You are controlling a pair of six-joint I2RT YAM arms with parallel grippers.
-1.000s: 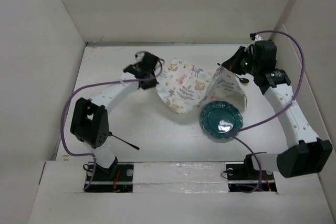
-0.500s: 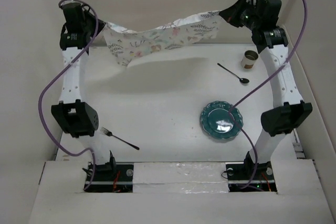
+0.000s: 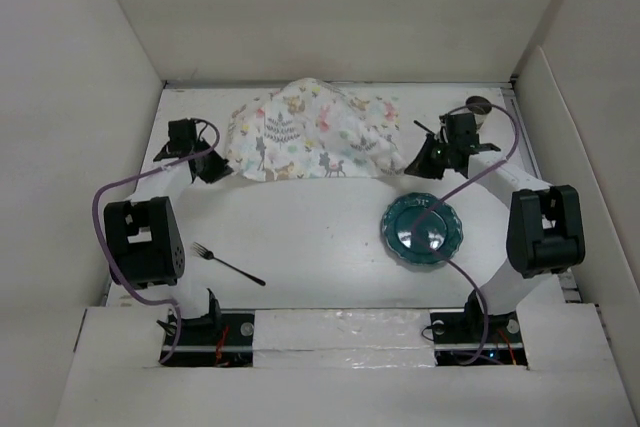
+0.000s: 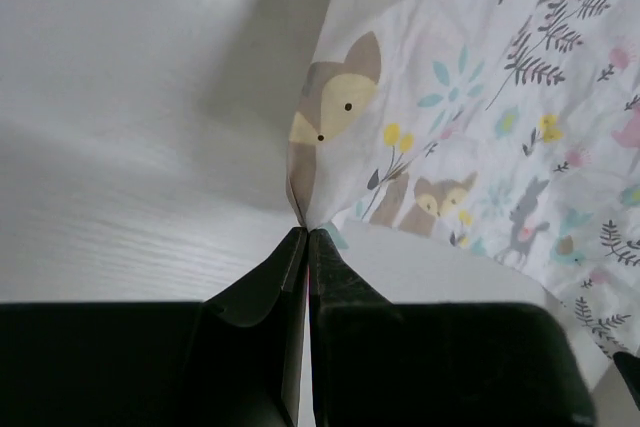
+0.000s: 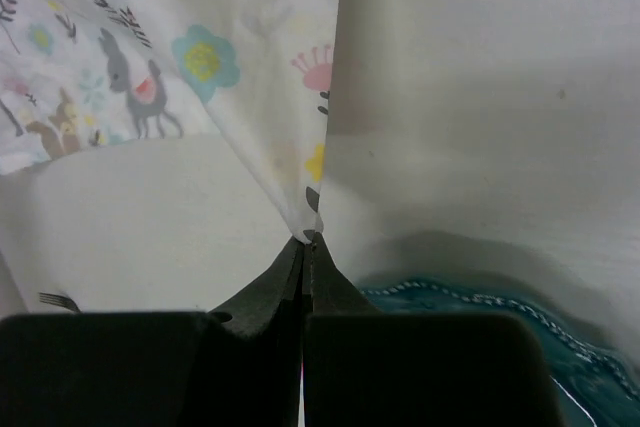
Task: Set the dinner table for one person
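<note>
The cloth mat (image 3: 310, 132), printed with pastel animals and leaves, lies spread and rumpled on the far part of the white dinner table (image 3: 310, 237). My left gripper (image 3: 215, 169) is shut on the mat's near-left corner, low over the table; the left wrist view shows the jaws (image 4: 306, 230) pinching the mat (image 4: 480, 97). My right gripper (image 3: 412, 165) is shut on the near-right corner; the right wrist view shows the corner of the mat (image 5: 200, 47) in its jaws (image 5: 308, 239). A teal plate (image 3: 422, 230) sits just in front of the right gripper and shows in the right wrist view (image 5: 480, 312).
A dark fork (image 3: 228, 264) lies at the near left of the table. A cup (image 3: 478, 105) stands at the far right, partly hidden behind the right arm. White walls stand round the table on three sides.
Both arms have come down from a raised, outstretched pose. The mat, held taut in the air before, now rests draped on the far part of the table.
</note>
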